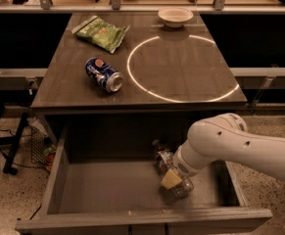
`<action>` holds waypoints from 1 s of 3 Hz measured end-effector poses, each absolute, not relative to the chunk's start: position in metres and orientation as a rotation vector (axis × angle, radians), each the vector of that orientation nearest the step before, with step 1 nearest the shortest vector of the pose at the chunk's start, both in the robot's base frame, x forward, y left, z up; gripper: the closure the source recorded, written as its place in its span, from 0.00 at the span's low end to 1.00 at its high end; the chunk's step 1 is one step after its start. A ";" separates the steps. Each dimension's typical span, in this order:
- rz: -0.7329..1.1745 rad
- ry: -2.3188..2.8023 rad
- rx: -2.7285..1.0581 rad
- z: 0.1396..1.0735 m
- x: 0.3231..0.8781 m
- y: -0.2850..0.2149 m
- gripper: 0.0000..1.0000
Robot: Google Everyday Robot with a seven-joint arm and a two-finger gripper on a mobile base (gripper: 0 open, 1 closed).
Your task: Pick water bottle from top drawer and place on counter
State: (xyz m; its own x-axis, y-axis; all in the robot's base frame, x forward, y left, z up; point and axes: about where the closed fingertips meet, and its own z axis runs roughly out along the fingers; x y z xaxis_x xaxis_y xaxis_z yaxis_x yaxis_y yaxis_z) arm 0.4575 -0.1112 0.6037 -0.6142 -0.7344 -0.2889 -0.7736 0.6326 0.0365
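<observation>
Jaws: low in the right half of the top drawer (132,218), at the water bottle (164,158); I cannot tell whether they grip it or stand apart.
Gripper (174,179): just above the drawer floor, the arm (230,146) reaching in from the right.
Water bottle: lying on its side under and just behind the jaws.
Step in hand: the grasp. Straddle the ribbed body crosswise and close firmly, since it may roll.
Counter (181,67): above and beyond the jaws; its front edge overhangs, so draw forward before rising.
Others: Pepsi can (104,74) up-left of the jaws, chip bag (102,32) and bowl (175,16) farther beyond.
</observation>
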 end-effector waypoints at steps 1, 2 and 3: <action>0.231 2.604 -1.234 0.606 0.458 -0.112 1.00; 0.252 2.524 -1.315 0.662 0.469 -0.132 1.00; 0.318 2.406 -1.418 0.747 0.482 -0.158 1.00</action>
